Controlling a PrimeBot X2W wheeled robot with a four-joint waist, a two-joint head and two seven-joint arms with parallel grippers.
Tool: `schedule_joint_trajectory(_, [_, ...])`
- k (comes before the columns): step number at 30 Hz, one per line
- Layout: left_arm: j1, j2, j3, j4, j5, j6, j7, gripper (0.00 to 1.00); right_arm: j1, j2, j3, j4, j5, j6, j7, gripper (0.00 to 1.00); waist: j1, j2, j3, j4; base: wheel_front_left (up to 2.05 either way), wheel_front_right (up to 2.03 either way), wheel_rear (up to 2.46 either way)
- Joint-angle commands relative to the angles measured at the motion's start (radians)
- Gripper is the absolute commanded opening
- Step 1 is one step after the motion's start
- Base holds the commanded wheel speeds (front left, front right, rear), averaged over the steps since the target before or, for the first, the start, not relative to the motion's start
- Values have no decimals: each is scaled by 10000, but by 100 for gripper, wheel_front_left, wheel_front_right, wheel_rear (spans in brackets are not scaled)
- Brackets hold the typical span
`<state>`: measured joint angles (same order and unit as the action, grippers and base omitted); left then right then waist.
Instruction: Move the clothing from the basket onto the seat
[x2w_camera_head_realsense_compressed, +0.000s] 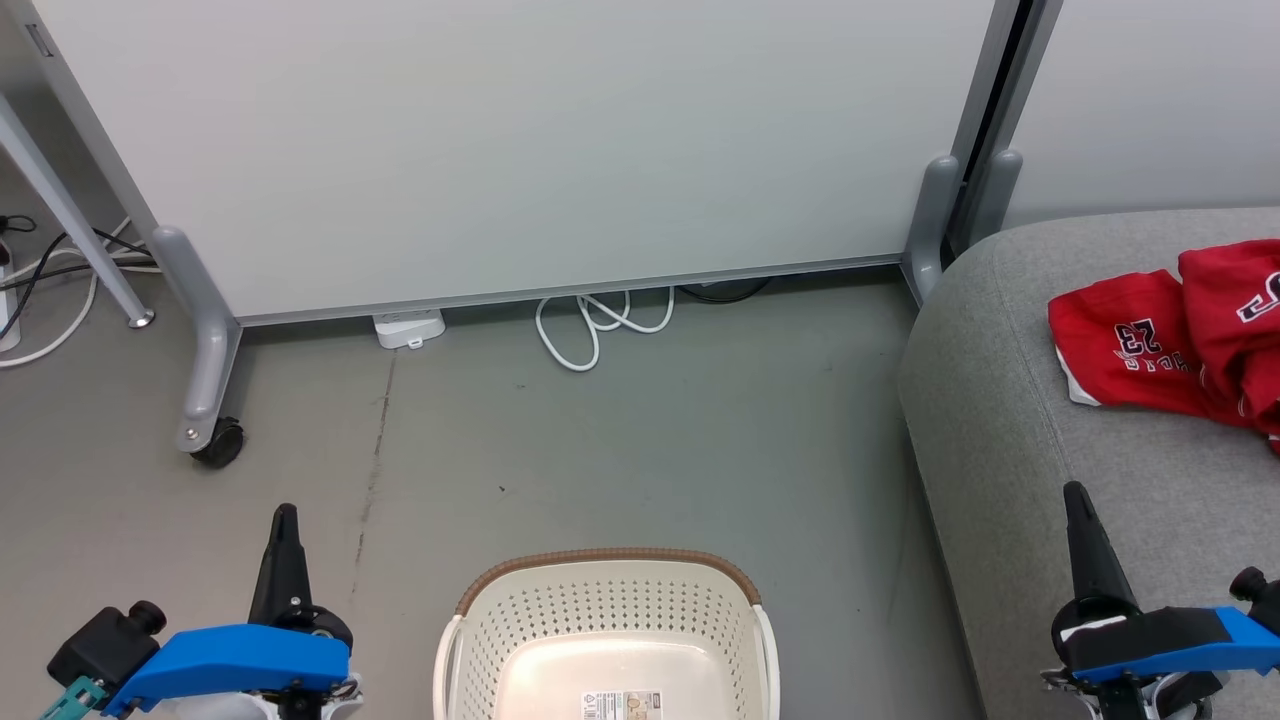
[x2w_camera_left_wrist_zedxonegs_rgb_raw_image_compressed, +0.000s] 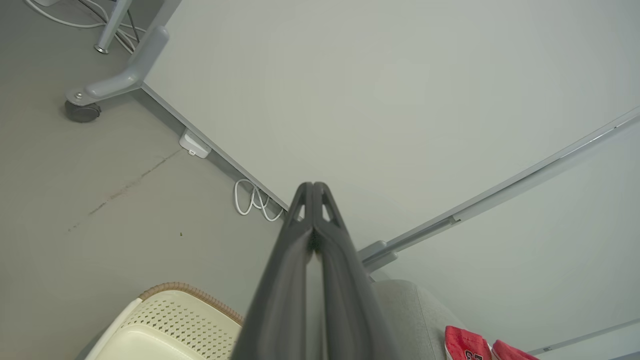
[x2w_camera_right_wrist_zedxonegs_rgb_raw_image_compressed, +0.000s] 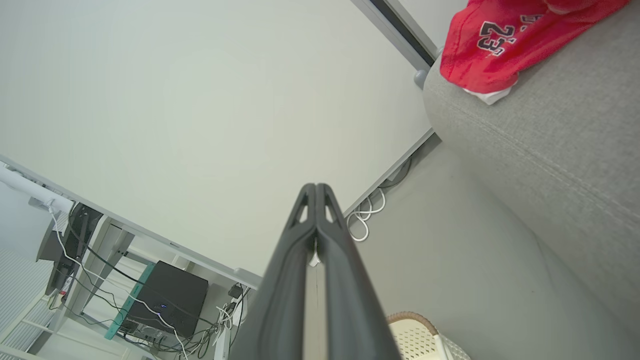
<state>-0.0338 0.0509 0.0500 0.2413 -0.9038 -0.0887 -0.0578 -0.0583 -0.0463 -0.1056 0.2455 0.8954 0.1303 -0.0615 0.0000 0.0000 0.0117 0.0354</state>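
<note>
Clothing (x2w_camera_head_realsense_compressed: 1150, 345) is heaped on the sofa (x2w_camera_head_realsense_compressed: 1000, 430) near its end. Basket (x2w_camera_head_realsense_compressed: 610, 556) is on the floor, and what shows of its inside is bare bar a label. Left jaws and right jaws are clenched on nothing, flanking the basket. Reads as job not yet started, arms idle.

An office or lab workspace with a few home furnishings set inside it. Tall pale partition panels (x2w_camera_head_realsense_compressed: 520, 150) on grey metal feet with casters (x2w_camera_head_realsense_compressed: 218, 442) wall off a bare grey floor (x2w_camera_head_realsense_compressed: 640, 440). A white power strip (x2w_camera_head_realsense_compressed: 408, 328) and a looped white cable (x2w_camera_head_realsense_compressed: 600, 325) lie at the foot of the panel. Past the panels, a black computer tower (x2w_camera_right_wrist_zedxonegs_rgb_raw_image_compressed: 165, 302) sits among tangled cables (x2w_camera_right_wrist_zedxonegs_rgb_raw_image_compressed: 215, 325) under a white desk (x2w_camera_right_wrist_zedxonegs_rgb_raw_image_compressed: 150, 235). The homely touches are a light-grey fabric sofa (x2w_camera_head_realsense_compressed: 1000, 420) and a laundry basket (x2w_camera_head_realsense_compressed: 610, 556).
</note>
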Motion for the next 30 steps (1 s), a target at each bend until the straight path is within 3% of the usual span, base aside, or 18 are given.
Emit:
schedule_joint_trajectory(1, [-301, 11, 64, -93, -373, -58, 90, 0, -276, -43, -29, -111, 396, 4, 105, 0, 0, 0, -2, -9, 0, 0, 0])
schedule_joint_trajectory(30, [-559, 3, 345, -34, -3531, -244, 868, 0, -425, -52, -62, -71, 3589, 5, 892, 0, 0, 0, -35, -144, 0, 0, 0])
